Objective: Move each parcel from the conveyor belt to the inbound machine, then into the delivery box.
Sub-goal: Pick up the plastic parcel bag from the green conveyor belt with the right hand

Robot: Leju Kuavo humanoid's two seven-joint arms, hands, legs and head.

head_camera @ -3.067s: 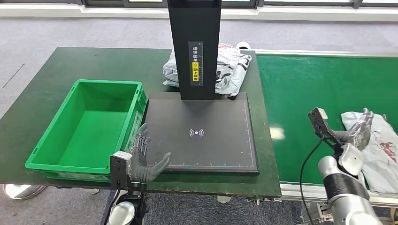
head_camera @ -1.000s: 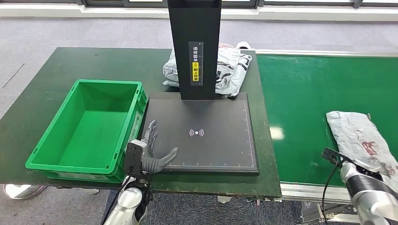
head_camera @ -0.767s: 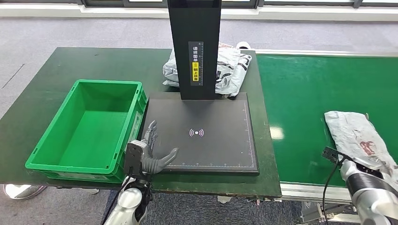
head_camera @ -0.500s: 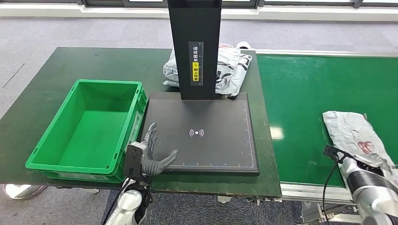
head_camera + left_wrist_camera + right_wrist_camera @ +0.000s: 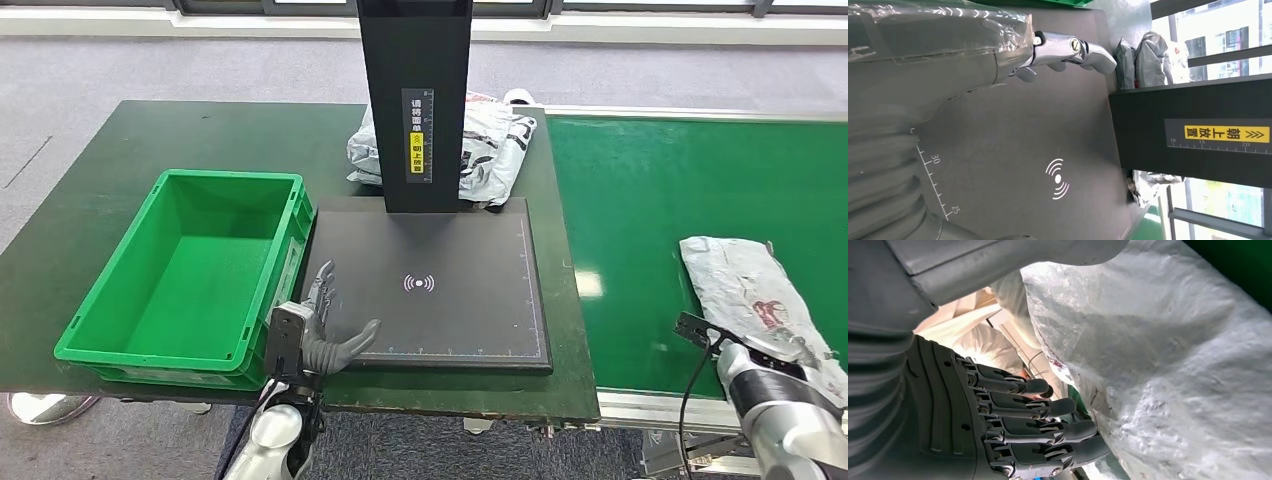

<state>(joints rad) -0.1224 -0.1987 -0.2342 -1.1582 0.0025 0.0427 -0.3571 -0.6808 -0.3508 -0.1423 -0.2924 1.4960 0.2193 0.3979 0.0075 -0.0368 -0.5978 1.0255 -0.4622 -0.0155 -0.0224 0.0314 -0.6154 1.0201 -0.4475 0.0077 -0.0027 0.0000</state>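
Looks like pickup time: the grey parcel (image 5: pixel 750 290) lies on the conveyor belt (image 5: pixel 640 200), right hand (image 5: pixel 1013 425) over it, not clamped. Left hand (image 5: pixel 320 335) is spread, empty. Next: close, carry to the scanner pad (image 5: pixel 430 285).

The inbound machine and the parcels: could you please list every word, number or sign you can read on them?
"朝上放置" with arrowheads: yellow label on the black column.
"10", "15", "20": ruler marks beside that label.
"30", "25": scale at the scan plate edge.
Wireless-wave sign: plate centre.
White characters above the yellow label: too blurred.
Red print on the parcel: unreadable.
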